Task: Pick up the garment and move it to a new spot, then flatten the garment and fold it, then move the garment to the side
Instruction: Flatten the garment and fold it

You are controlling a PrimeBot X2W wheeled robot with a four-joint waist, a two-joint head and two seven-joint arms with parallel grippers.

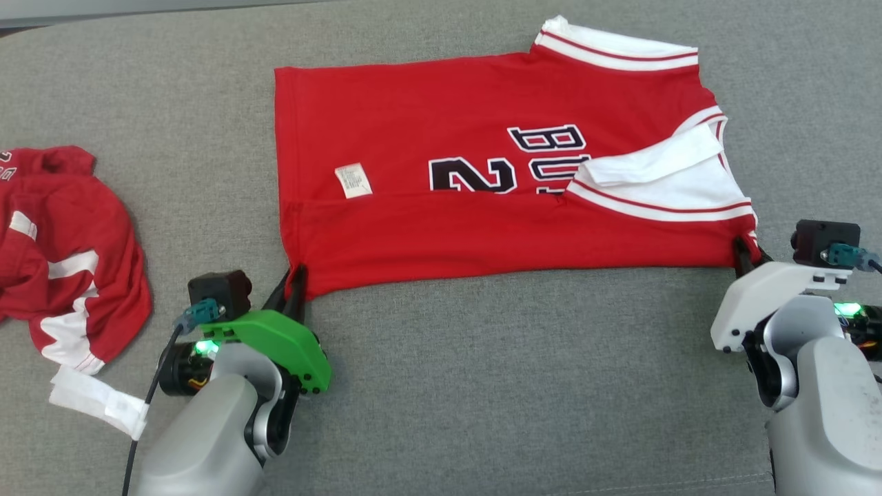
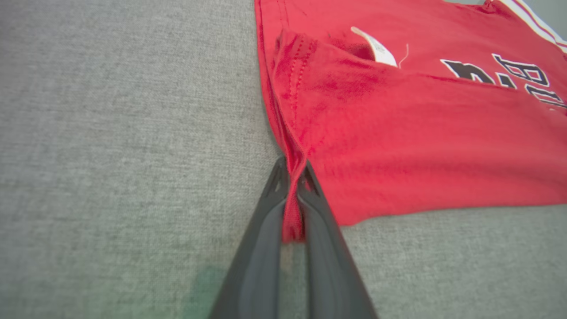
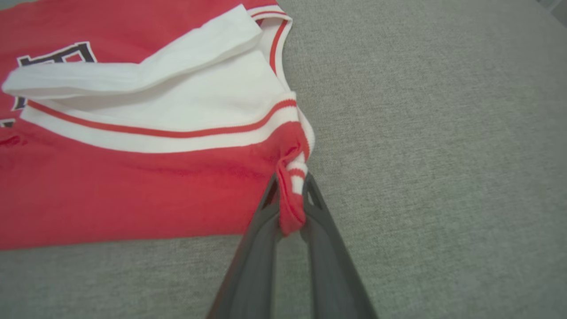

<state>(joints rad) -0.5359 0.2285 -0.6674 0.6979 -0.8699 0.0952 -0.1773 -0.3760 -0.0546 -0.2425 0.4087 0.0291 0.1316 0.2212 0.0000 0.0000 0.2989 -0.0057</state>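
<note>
The garment (image 1: 482,207) is a red jersey with white trim and dark lettering, spread flat on the grey surface with its near strip folded over. My left gripper (image 1: 295,279) is shut on the garment's near left corner (image 2: 292,208), red cloth bunched between the two dark fingers. At the near right corner (image 3: 292,199), by the white-and-red trimmed armhole, my right gripper (image 1: 743,253) is shut on the cloth too. A white label (image 1: 353,180) lies on the red fabric (image 2: 376,46).
A second red-and-white garment (image 1: 62,248) lies crumpled at the far left, with a white tag on my left arm's cable beside it. The grey fabric surface (image 1: 517,386) stretches between my two arms.
</note>
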